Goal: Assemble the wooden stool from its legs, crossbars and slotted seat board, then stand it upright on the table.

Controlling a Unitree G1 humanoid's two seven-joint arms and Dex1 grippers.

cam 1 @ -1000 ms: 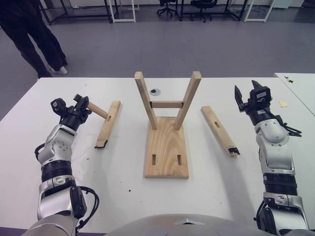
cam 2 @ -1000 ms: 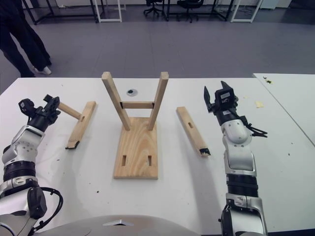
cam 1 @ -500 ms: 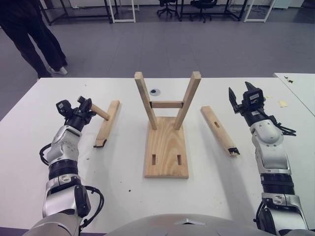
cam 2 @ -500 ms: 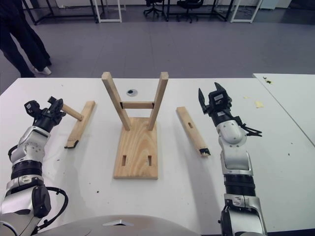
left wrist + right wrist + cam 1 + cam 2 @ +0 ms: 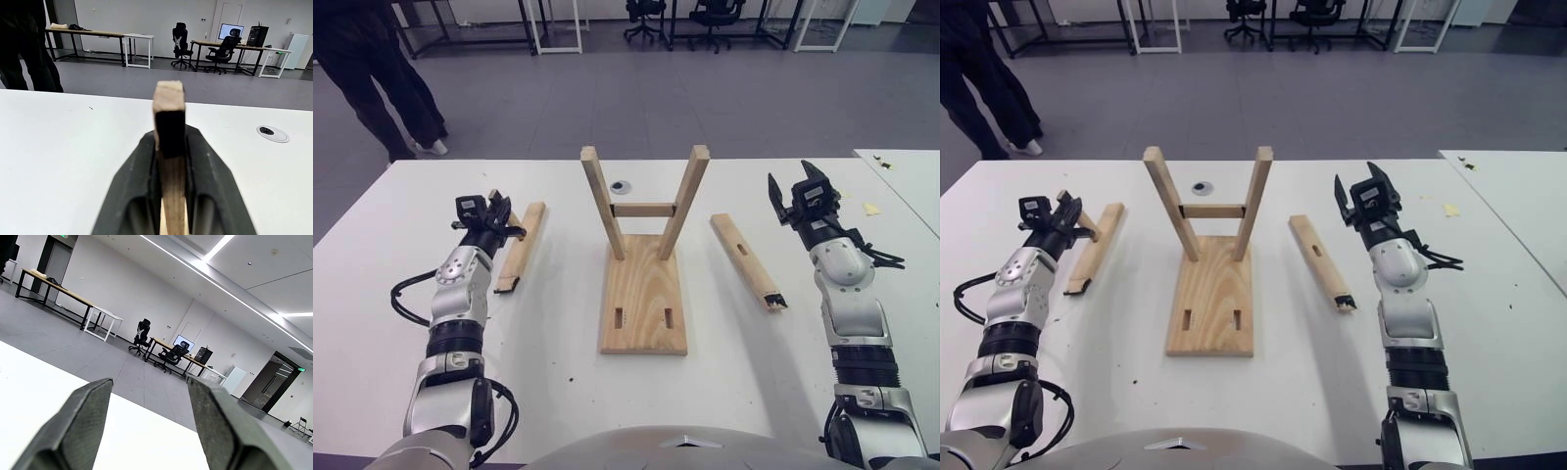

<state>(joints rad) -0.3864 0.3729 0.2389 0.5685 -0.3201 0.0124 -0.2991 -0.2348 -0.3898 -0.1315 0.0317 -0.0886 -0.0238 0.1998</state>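
The slotted seat board (image 5: 644,294) lies flat mid-table. Two legs (image 5: 604,201) stand up from its far end, joined by a crossbar (image 5: 644,209). A loose leg (image 5: 522,245) lies to the left with a second crossbar (image 5: 169,105) sticking out of it. My left gripper (image 5: 497,221) is shut on that crossbar, and its fingers (image 5: 205,171) press both sides of the wood. Another loose leg (image 5: 747,259) lies right of the seat. To its right, above the table, my right gripper (image 5: 800,191) is held open and empty, with fingers (image 5: 83,431) wide apart.
A grey cable grommet (image 5: 622,183) sits in the table behind the standing legs. A small yellow scrap (image 5: 871,208) lies at the far right. A second white table (image 5: 906,171) adjoins on the right. Bare tabletop stretches in front of the seat board.
My left gripper has swung right, toward the left leg, with the crossbar in it. My right gripper has shifted slightly left toward the right leg.
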